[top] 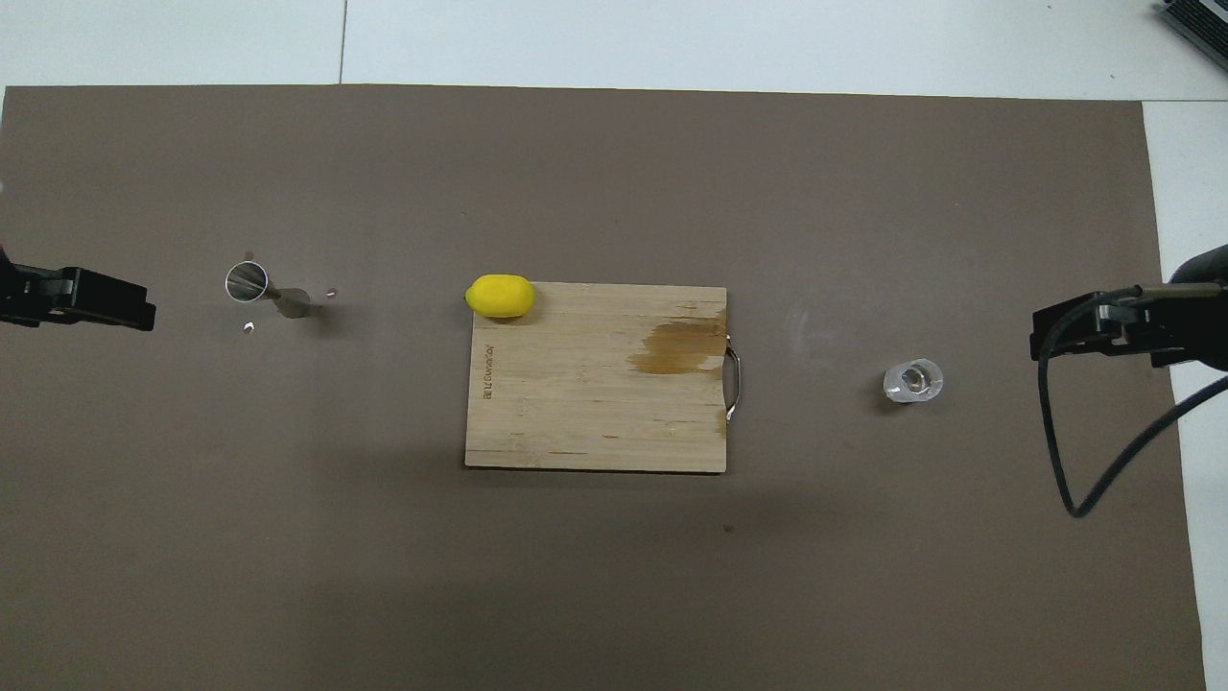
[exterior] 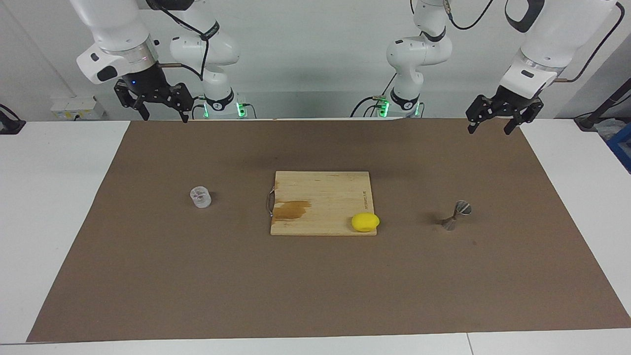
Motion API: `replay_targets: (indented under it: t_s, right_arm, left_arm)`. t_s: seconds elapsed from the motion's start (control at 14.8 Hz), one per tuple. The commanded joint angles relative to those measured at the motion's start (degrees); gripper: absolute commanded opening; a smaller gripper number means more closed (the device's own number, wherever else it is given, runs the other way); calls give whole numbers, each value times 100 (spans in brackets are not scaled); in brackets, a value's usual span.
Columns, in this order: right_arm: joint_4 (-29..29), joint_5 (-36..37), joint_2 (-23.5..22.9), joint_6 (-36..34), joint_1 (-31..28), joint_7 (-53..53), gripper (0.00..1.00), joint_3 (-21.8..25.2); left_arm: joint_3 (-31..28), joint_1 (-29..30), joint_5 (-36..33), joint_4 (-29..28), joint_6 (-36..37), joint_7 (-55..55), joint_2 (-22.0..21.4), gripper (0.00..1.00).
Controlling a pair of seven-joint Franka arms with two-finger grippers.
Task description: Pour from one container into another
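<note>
Brown mat (exterior: 148,276) spans table; wooden cutting board (exterior: 320,197) at centre, lemon (exterior: 365,222) on its corner. Right gripper (exterior: 160,111) and left gripper (exterior: 493,123) hang raised at robots' edge, fingers apart, empty. Glass cup (exterior: 200,196) toward right arm's end, jigger (exterior: 456,215) toward left arm's. Pour not begun; next likely right gripper descending to clasp cup

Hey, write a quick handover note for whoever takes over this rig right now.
Left gripper: open, empty, raised at its end of the mat.
Right gripper: open, empty, raised at its end.
Glass cup: upright on the mat, toward the right arm's end.
Jigger: standing on the mat, toward the left arm's end.
Done: nothing.
Left: pick up the cup, pour into the jigger.
</note>
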State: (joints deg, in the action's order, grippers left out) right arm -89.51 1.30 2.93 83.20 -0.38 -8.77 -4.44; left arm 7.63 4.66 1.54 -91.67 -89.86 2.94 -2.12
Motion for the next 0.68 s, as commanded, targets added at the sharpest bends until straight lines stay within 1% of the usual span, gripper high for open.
replay_targets:
  t_s: [0.0,0.34,0.54,0.61]
  right_arm:
    - [-49,-95,93,29,-85,139,100,-22]
    - [-49,-112,93,38,-15,174,100,-31]
    - [-58,-130,102,82,-15,437,99,-22]
    - [-101,-130,111,169,-15,464,96,-22]
  left_arm:
    - [55,18,-22,80,118,-39,1,100]
    - [55,79,-22,62,109,-22,-16,100]
    - [63,79,-5,-70,135,-75,-69,100]
    - [55,53,-5,-105,100,-92,-78,100]
